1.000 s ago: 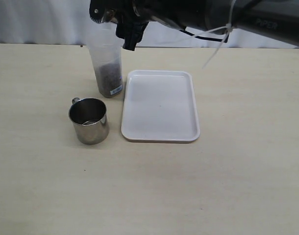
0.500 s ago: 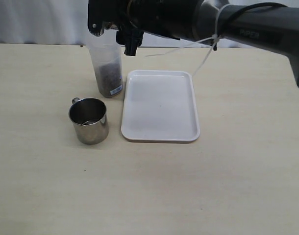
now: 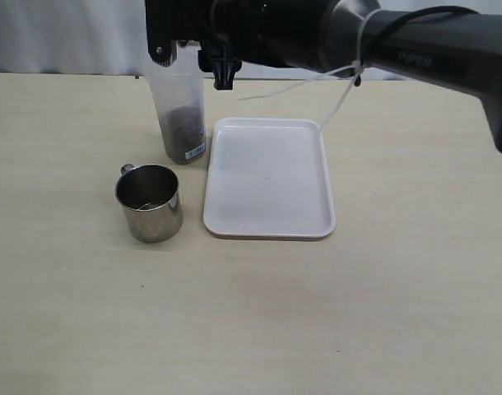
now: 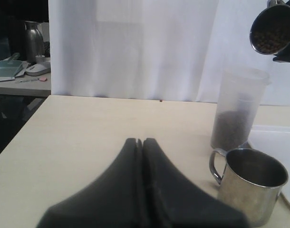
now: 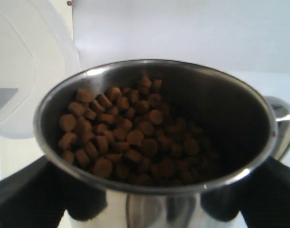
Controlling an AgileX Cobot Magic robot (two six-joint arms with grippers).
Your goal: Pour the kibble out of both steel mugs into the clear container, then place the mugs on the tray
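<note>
My right gripper [image 5: 154,206] is shut on a steel mug [image 5: 159,199] that holds many brown kibble pellets [image 5: 121,135]. In the exterior view this gripper [image 3: 189,37] hangs just above the clear container [image 3: 181,115], which has dark kibble in its lower part. The left wrist view shows that mug [image 4: 273,28] tilted over the container [image 4: 235,114]. The second steel mug [image 3: 150,202] stands upright, with no kibble visible inside, in front of the container and left of the white tray [image 3: 267,177], which has nothing on it. My left gripper [image 4: 142,141] is shut on nothing, short of the second mug [image 4: 252,185].
The right arm's dark body [image 3: 383,41] spans the back of the table from the right, with a white cable tie [image 3: 354,82] dangling. A white curtain [image 4: 135,47] backs the table. A side table [image 4: 21,80] with clutter stands beyond the table's far left edge.
The right arm has swung further over the back of the table and its wrist has turned, tilting the held mug above the container. The standing mug, container and tray have not moved.
</note>
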